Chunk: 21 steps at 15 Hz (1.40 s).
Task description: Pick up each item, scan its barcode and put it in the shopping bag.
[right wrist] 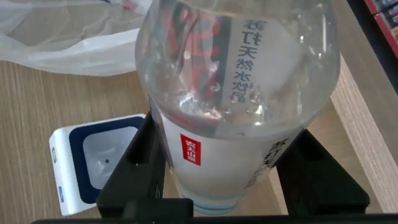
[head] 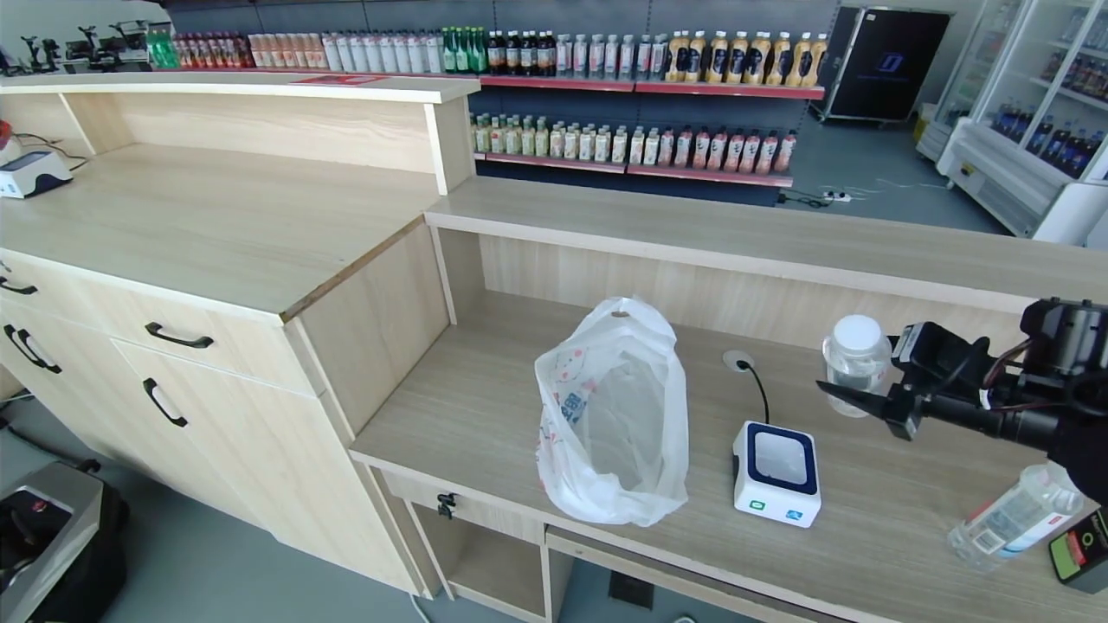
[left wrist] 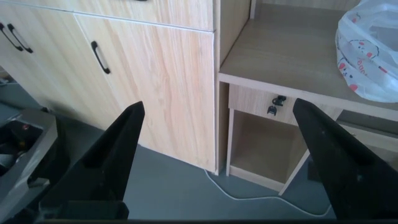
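Clear bottle (right wrist: 236, 93) clamped in the right gripper (right wrist: 227, 165), cap up, long axis roughly vertical. In head view the scanner (head: 777, 472) lies at 7 o'clock from it and the shopping bag (head: 615, 415) at 9; the barcode side is possibly turned away. Well apart, the left gripper (left wrist: 217, 109) is spread wide and empty.

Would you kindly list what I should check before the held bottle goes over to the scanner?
1. Grip on bottle by right pincer: ok, clamped on both sides.
2. Its barcode turned toward scanner: cannot tell.
3. Window of scanner uncovered: ok.
4. Upright shopping bag beside scanner: ok.
5. Bag mouth open wide enough: cannot tell.
6. Position of left pincer: ok, open, held up in front of the cabinet, off the counter.
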Available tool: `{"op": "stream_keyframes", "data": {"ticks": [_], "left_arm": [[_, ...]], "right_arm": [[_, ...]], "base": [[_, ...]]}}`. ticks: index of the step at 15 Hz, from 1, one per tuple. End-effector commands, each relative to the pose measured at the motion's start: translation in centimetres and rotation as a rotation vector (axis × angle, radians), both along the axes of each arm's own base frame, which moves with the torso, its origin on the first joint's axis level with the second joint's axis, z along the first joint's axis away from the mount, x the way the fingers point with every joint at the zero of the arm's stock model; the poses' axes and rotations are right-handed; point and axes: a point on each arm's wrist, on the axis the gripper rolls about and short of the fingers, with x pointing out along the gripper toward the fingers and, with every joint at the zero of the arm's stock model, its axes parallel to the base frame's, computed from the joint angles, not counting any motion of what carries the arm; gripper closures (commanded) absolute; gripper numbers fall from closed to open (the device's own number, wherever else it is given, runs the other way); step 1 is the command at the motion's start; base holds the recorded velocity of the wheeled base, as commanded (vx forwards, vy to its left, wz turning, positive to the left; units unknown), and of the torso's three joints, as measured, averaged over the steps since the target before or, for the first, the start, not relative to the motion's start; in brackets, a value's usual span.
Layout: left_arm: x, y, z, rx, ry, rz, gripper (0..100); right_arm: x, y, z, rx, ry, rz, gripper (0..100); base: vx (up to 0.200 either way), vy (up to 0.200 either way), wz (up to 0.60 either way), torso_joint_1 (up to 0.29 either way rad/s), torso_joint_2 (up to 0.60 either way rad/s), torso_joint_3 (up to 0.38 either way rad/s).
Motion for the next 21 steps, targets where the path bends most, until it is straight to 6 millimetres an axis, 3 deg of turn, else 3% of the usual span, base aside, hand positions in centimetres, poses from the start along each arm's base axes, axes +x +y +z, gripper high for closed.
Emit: {"op": "stream_keyframes", "data": {"ticks": [1, 5, 11, 21], "left_arm": [[0.0, 0.0, 0.0, 0.000, 0.000, 0.001, 0], [0.0, 0.0, 0.0, 0.000, 0.000, 0.001, 0], [0.0, 0.0, 0.0, 0.000, 0.000, 0.001, 0], [0.0, 0.0, 0.0, 0.000, 0.000, 0.001, 0]], "right_arm": [[1.2, -0.1, -1.6, -0.009, 0.023, 0.036, 100], [2.3, 0.3, -2.9, -0.038, 0.008, 0.090, 100], [4.5, 2.8, -3.6, -0.047, -0.092, 0.173, 100], [6.4, 4.3, -6.3, -0.048, -0.131, 0.226, 100]], "base": [[0.000, 0.000, 0.00, 0.000, 0.00, 0.000], [0.000, 0.000, 0.00, 0.000, 0.00, 0.000], [0.000, 0.000, 0.00, 0.000, 0.00, 0.000], [0.000, 0.000, 0.00, 0.000, 0.00, 0.000]]}}
